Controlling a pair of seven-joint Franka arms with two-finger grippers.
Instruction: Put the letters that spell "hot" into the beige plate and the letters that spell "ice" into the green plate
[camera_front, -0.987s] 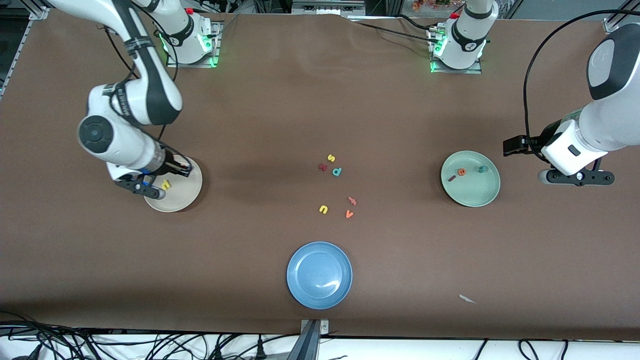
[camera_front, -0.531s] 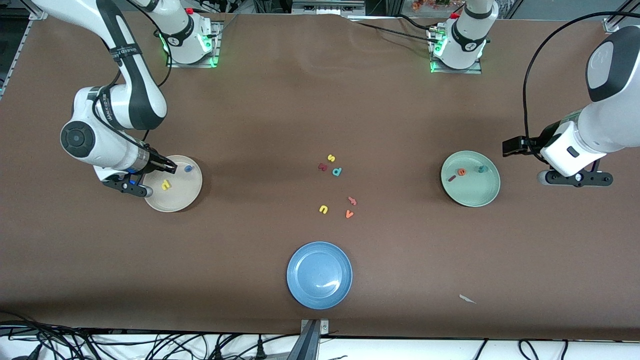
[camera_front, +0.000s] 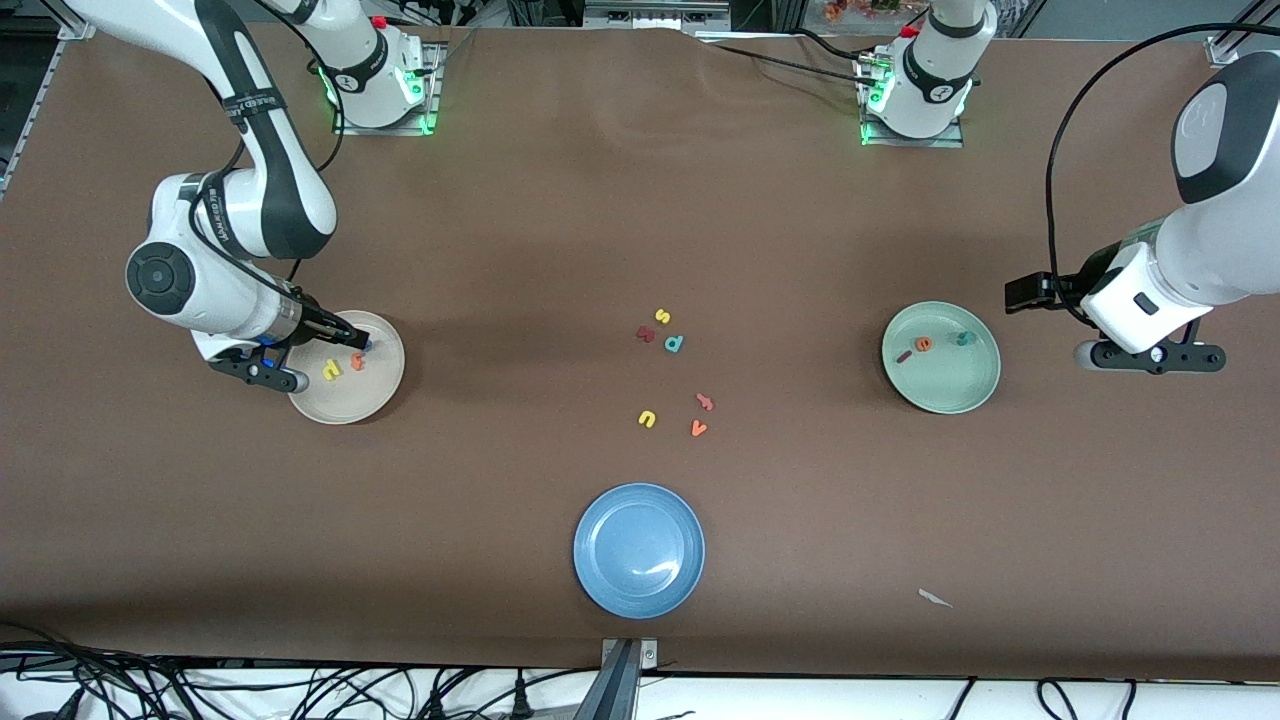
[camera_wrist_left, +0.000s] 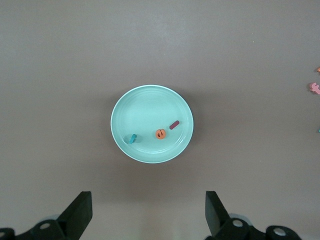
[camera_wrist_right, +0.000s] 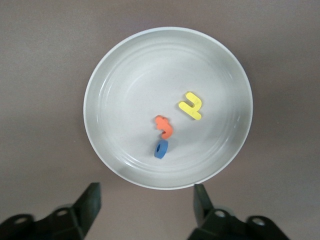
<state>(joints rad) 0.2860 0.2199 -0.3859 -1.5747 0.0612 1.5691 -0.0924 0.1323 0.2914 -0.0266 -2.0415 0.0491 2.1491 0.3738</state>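
Note:
The beige plate (camera_front: 345, 400) (camera_wrist_right: 125, 80) holds the letters of "hot": yellow h (camera_front: 331, 370) (camera_wrist_right: 190, 106), orange t (camera_front: 357, 361) (camera_wrist_right: 164, 127) and blue o (camera_wrist_right: 161, 149). My right gripper (camera_front: 258, 370) (camera_wrist_right: 146, 205) hangs open and empty over that plate. The green plate (camera_front: 945, 385) (camera_wrist_left: 145, 105) holds the letters of "ice": dark red i (camera_front: 903, 356) (camera_wrist_left: 174, 125), orange e (camera_front: 923, 344) (camera_wrist_left: 160, 134) and teal c (camera_front: 965, 338) (camera_wrist_left: 132, 138). My left gripper (camera_front: 1150, 356) (camera_wrist_left: 147, 215) waits open beside the green plate, toward the left arm's end.
Loose letters lie mid-table: yellow s (camera_front: 662, 316), a dark red letter (camera_front: 645, 334), teal d (camera_front: 674, 344), a pinkish-orange letter (camera_front: 705, 402), orange v (camera_front: 698, 428), yellow u (camera_front: 647, 419). A blue plate (camera_front: 639, 590) sits nearer the front camera. A white scrap (camera_front: 934, 598) lies nearby.
My right gripper has opened, and the orange t now lies in the beige plate. That arm drew back over the plate toward its rim. The left arm has not moved.

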